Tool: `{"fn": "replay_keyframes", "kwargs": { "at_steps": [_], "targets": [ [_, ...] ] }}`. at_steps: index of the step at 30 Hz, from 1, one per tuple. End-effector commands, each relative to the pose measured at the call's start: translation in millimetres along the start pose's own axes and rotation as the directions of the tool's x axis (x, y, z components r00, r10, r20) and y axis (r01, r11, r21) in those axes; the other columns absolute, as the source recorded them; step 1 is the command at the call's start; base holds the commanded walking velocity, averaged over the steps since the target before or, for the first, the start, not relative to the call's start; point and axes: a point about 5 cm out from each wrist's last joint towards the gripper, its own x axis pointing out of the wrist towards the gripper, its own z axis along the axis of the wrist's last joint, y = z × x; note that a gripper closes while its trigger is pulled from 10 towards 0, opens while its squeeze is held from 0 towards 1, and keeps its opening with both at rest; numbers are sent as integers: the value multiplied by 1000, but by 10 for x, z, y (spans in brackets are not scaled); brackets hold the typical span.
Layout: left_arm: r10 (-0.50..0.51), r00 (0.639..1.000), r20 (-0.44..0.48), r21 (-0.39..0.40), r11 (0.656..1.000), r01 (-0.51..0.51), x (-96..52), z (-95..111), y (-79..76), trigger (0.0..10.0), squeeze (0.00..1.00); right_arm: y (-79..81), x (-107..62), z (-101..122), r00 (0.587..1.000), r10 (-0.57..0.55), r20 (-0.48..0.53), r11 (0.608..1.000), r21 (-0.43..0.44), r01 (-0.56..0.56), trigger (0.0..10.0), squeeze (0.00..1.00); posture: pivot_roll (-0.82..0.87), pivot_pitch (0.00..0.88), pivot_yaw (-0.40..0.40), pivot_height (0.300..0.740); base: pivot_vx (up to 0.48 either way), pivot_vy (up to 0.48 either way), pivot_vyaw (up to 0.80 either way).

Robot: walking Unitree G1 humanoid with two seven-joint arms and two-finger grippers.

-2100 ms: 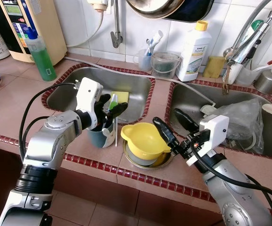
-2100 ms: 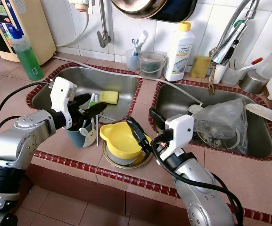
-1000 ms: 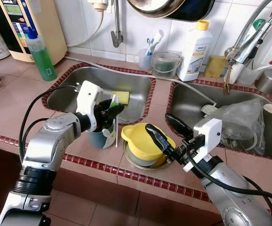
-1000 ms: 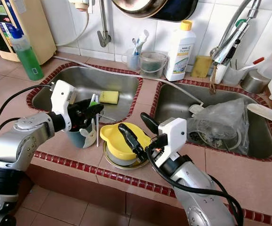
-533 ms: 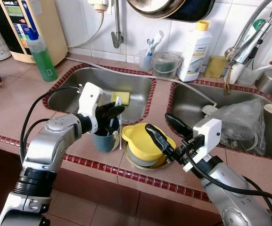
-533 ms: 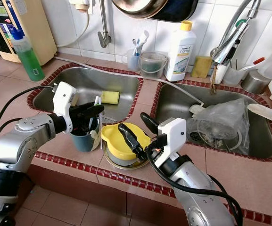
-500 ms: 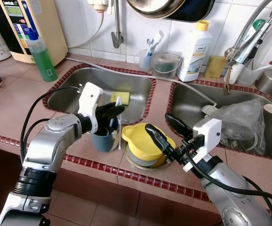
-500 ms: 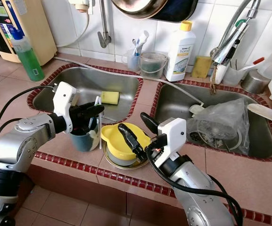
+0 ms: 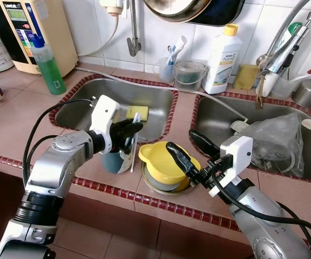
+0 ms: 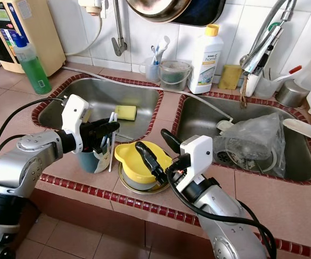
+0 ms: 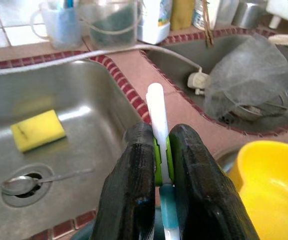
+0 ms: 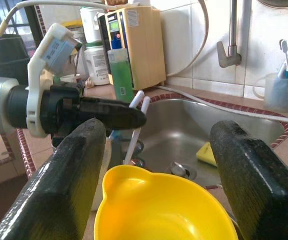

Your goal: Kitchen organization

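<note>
While the tiled counter [image 9: 15, 116] spreads across the scene with its dark red border, two steel basins are sunk into it: the left sink [image 9: 155, 116] holds a yellow sponge [image 9: 137, 112] near its drain, and the right sink [image 9: 214, 116] holds a crumpled clear plastic bag [image 9: 276, 137]. Between the basins, at the counter's front edge, a yellow bowl [image 9: 163, 159] sits on a round metal dish [image 9: 152, 183]. The right gripper [image 9: 190, 149] is spread wide, one black finger lying over the bowl and the other beside it, gripping nothing. Just to the left of the bowl stands a blue cup [image 9: 112, 162]. The left gripper [image 11: 158, 165] hangs over that cup, its two fingers pinched tight on a white and green utensil handle [image 11: 156, 112] that stands nearly upright from the cup. Against the back wall stand a green soap bottle [image 9: 48, 67] and a white detergent bottle [image 9: 220, 56].
</note>
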Motion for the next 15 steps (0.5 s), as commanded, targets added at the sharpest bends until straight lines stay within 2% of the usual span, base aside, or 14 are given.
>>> {"fn": "replay_keyframes", "kwargs": {
  "at_steps": [1, 15],
  "targets": [
    [20, 1000, 13, 3, 1000, -20, -27, 74, 72, 10000, 0, 2, 15, 10, 1000, 14, 5, 1000, -9, -14, 10000, 0, -59, 8, 37, 740, 0, 0, 0],
    [65, 995, 76, 8, 998, -66, -115, 272, 188, 10000, 0, -23, 30, 20, 1000, 21, 4, 1000, -14, -21, 10000, 0, -53, 10, 25, 740, 0, 0, 0]
  ]
}}
